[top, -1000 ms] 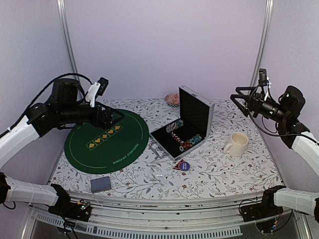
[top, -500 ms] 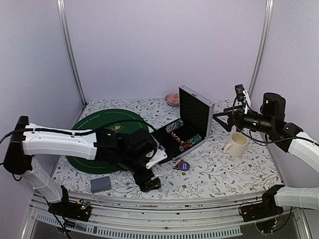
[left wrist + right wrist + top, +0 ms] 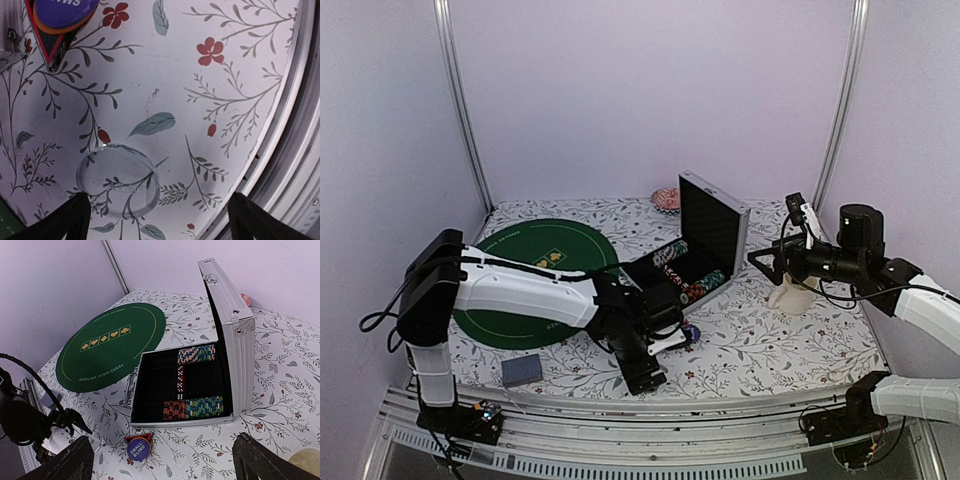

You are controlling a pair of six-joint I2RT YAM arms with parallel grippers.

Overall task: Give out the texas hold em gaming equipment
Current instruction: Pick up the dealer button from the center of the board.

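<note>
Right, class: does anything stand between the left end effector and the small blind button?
Only a clear round disc, lying flat on the tablecloth just ahead of the open left end effector, roughly in line with the small blind button. Beyond it is bare cloth.

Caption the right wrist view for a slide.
Open silver case holding rows of striped chips, green poker mat to its left, small-blind button in front, on a floral tablecloth.
</note>
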